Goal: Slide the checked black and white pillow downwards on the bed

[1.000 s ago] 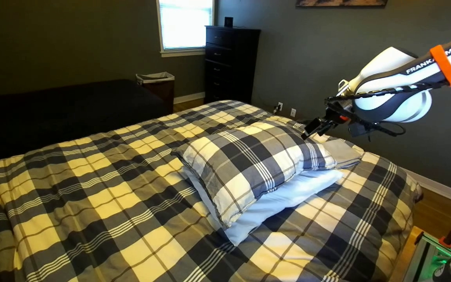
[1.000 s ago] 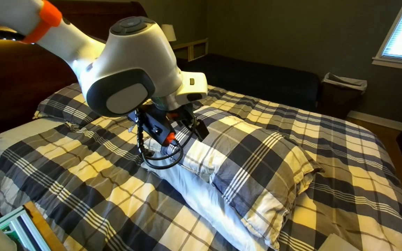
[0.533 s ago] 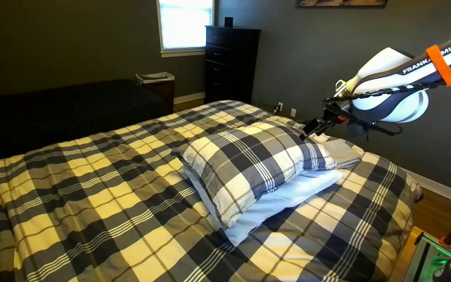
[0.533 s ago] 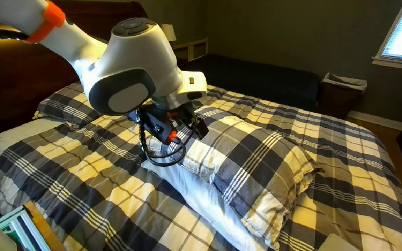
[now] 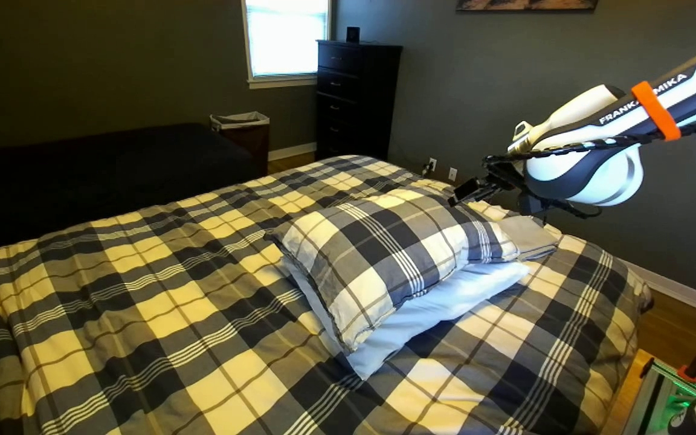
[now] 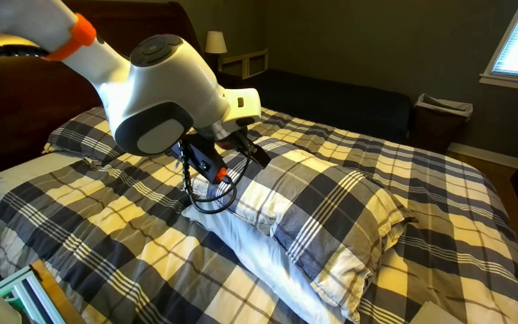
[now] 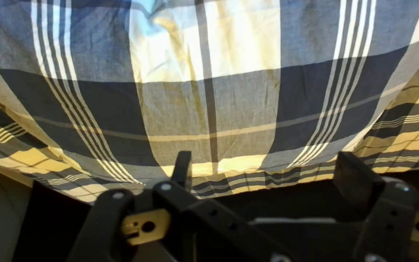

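The black, grey and white plaid pillow [image 5: 384, 248] lies puffed up on the bed [image 5: 161, 302], on top of a plain white pillow [image 5: 438, 308]. It also shows in an exterior view [image 6: 317, 202] and fills the upper part of the wrist view [image 7: 209, 102]. My gripper [image 5: 457, 198] is near the pillow's upper far side, tilted, and also shows in an exterior view [image 6: 261, 157]. In the wrist view the gripper [image 7: 264, 155] has its fingers wide apart with nothing between them. I cannot tell whether a fingertip touches the pillow.
A folded beige-grey item [image 5: 526, 235] lies beside the pillow. Another plaid pillow [image 6: 88, 135] rests near the wooden headboard [image 6: 29, 94]. The robot's stand [image 6: 38, 292] is at the bed's side. A dark dresser [image 5: 357, 96] and a bin [image 5: 242, 133] stand beyond.
The arm has moved toward the pillow and its wrist has dropped a little. The gripper's fingertips sit slightly higher and point more flatly. The pillow has not visibly moved.
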Controlling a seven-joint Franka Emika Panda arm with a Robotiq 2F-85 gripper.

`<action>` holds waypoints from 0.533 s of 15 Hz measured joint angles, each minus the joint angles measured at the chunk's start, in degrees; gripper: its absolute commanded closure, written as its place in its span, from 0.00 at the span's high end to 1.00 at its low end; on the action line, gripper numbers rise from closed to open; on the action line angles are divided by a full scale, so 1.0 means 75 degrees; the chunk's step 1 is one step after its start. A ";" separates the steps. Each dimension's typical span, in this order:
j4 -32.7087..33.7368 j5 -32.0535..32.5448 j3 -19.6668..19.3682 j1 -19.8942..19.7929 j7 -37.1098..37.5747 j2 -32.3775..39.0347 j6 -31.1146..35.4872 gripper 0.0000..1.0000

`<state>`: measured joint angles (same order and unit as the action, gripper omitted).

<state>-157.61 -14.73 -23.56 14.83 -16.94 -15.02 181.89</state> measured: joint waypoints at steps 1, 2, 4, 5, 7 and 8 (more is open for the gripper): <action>0.0005 -0.0156 -0.0152 0.0231 0.0049 0.0153 0.0037 1.00; 0.0015 -0.0325 -0.0302 0.0464 0.0112 0.0291 0.0038 1.00; 0.0070 -0.0684 -0.0571 0.0894 0.0302 0.0554 0.0012 1.00; 0.0133 -0.0875 -0.0701 0.1078 0.0402 0.0663 -0.0040 1.00; 0.0353 -0.1313 -0.0990 0.1406 0.0591 0.0842 -0.0331 1.00; 0.0490 -0.1573 -0.1139 0.1534 0.0645 0.0924 -0.0490 1.00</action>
<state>-153.93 -26.53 -32.10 26.33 -12.10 -8.09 178.21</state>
